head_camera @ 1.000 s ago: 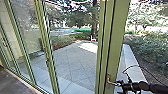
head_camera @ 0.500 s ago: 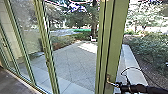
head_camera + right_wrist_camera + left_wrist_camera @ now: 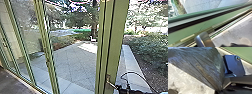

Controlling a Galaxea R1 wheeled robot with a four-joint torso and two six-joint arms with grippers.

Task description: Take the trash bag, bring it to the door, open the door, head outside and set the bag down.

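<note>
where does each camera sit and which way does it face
Head: high on the robot, forward and down past green framing to paving outside; the right arm shows near the door handle
Left wrist: on the left arm, facing the dark trash bag; the robot's plate and jointed bar show
Right wrist: on the right arm, facing green framing and paving; a dark shape may be the robot's
Shared by head and right wrist: green framing, paving

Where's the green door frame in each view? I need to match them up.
Head view: green door frame, upright, right of centre.
Left wrist view: green surface, probably the frame, past the trash bag.
Right wrist view: green band alongside the paving.
Landmark shared by head and right wrist views: that paving.
</note>
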